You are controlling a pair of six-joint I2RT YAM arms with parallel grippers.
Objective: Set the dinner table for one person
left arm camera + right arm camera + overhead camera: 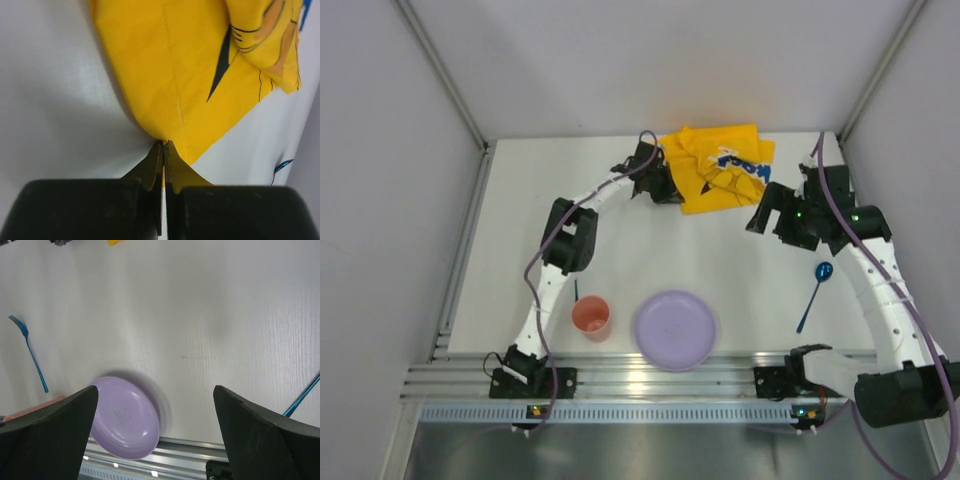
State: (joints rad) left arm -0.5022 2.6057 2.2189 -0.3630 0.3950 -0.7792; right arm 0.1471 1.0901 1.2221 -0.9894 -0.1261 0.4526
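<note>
The white dinner table carries a crumpled yellow Pikachu-print cloth mat at the back. My left gripper is shut on the mat's near-left edge; the left wrist view shows both fingers pinched on the yellow mat at its corner. My right gripper is open and empty, just right of the mat, above bare table. A purple plate and an orange cup sit at the front edge. A blue spoon lies at the right.
The right wrist view shows the gripper wide open over the table, with the plate, a blue fork at left, the cup's rim and the spoon handle. Grey walls enclose the table; a metal rail runs along the front.
</note>
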